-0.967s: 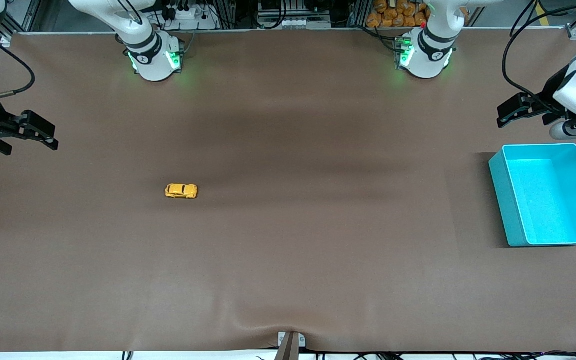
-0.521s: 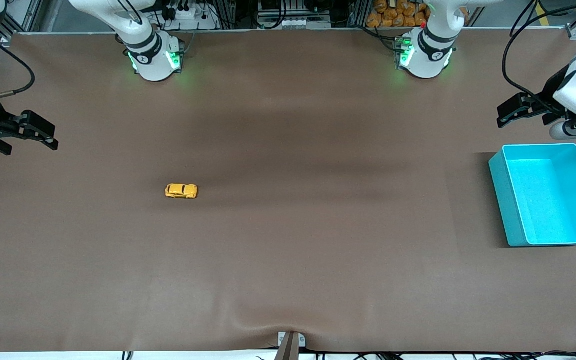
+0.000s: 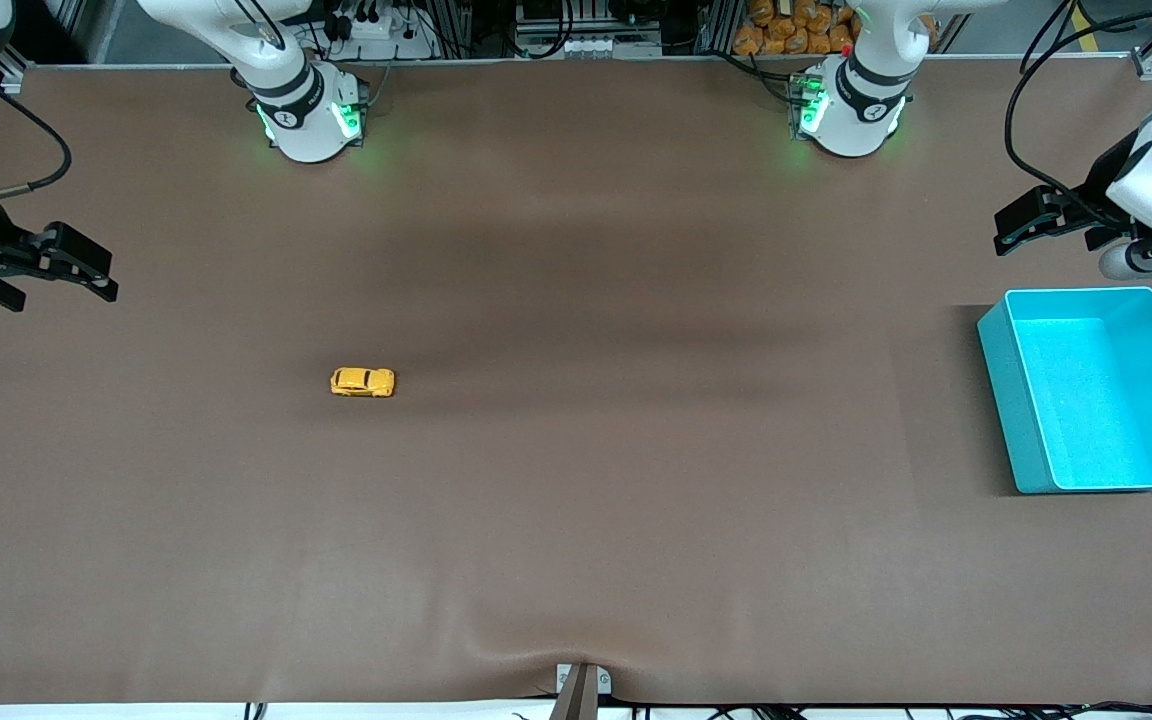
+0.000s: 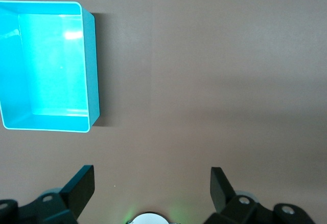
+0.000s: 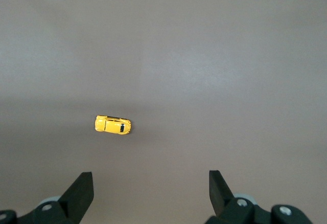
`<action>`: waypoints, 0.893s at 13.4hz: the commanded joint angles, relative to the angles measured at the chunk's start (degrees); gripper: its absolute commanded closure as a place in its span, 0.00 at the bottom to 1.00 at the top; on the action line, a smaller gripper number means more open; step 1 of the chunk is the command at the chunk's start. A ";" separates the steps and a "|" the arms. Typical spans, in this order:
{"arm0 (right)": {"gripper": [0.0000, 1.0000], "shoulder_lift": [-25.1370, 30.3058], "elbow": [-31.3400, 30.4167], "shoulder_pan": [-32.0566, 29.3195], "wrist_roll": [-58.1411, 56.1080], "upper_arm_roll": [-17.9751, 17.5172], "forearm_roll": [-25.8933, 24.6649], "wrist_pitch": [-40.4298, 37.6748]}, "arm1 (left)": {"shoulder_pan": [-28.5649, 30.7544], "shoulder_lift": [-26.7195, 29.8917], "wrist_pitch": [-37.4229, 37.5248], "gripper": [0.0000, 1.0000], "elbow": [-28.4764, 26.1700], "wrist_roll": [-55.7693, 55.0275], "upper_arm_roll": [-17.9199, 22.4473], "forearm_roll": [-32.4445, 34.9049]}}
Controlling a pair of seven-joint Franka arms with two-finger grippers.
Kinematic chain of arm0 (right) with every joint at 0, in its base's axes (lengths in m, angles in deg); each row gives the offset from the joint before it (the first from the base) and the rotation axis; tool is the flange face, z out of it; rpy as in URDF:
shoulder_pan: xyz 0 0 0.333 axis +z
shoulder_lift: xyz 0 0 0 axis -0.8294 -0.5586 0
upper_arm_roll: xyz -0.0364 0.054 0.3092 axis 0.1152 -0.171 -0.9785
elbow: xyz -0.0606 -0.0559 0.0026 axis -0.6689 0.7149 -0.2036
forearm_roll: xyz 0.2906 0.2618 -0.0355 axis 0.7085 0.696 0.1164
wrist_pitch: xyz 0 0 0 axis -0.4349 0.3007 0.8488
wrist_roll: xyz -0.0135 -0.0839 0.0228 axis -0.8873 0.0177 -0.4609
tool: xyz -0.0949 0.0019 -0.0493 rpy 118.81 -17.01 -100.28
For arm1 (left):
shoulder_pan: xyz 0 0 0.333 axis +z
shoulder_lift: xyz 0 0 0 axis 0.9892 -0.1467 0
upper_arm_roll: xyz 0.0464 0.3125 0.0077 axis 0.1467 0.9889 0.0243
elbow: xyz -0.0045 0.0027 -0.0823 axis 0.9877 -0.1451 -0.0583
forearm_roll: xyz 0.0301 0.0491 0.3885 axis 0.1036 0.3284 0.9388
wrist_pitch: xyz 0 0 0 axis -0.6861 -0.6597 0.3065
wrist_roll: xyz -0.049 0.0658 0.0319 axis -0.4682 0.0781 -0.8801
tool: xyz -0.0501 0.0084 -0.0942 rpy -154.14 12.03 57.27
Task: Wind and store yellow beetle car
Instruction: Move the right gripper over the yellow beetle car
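The yellow beetle car (image 3: 363, 382) sits alone on the brown counter (image 3: 576, 520), upright on its wheels, in the half that belongs to the right arm and well apart from the turquoise bin (image 3: 998, 400) at the left arm's end. Its long axis runs along the counter's length, from one arm's end toward the other, so its two flanks face toward and away from the front camera. The right claw (image 3: 64, 268) hangs spread and empty over the edge of the counter at its own arm's end, and the car lies inward from it, toward the middle of the counter and somewhat nearer the front camera; in the right wrist view the car (image 5: 113, 125) shows ahead of the spread fingers (image 5: 80, 192), apart from them. The left claw (image 3: 1041, 222) is likewise spread and empty, waiting over the counter just beside the bin's edge nearest the robot bases (image 4: 89, 65). The right arm is plainly the closer one, so the reach for the car most likely falls to it, and a pinch across the car's narrow width would suit best.
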 commanded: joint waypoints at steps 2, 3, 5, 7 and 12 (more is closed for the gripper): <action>0.00 -1.62 -3.71 0.79 0.01 0.23 0.57 2.37 | 0.29 0.18 0.97 0.00 0.37 -0.85 -0.15 -0.45; 0.00 -1.63 -5.82 1.40 -0.42 0.05 0.49 3.08 | 0.29 0.18 0.97 0.00 0.37 -0.85 -0.15 -0.45; 0.00 -1.63 -10.91 3.69 -7.16 0.05 -0.04 5.97 | 0.29 0.18 0.97 0.00 0.37 -0.85 -0.15 -0.45; 0.00 -2.24 -15.14 4.04 -13.40 0.05 -0.13 9.75 | 0.20 0.18 0.97 0.00 0.19 -0.85 -0.24 -0.45; 0.00 -3.81 -27.62 7.30 -30.17 0.05 -0.48 22.84 | 0.02 -0.35 0.97 0.00 0.45 -0.85 -0.59 -0.36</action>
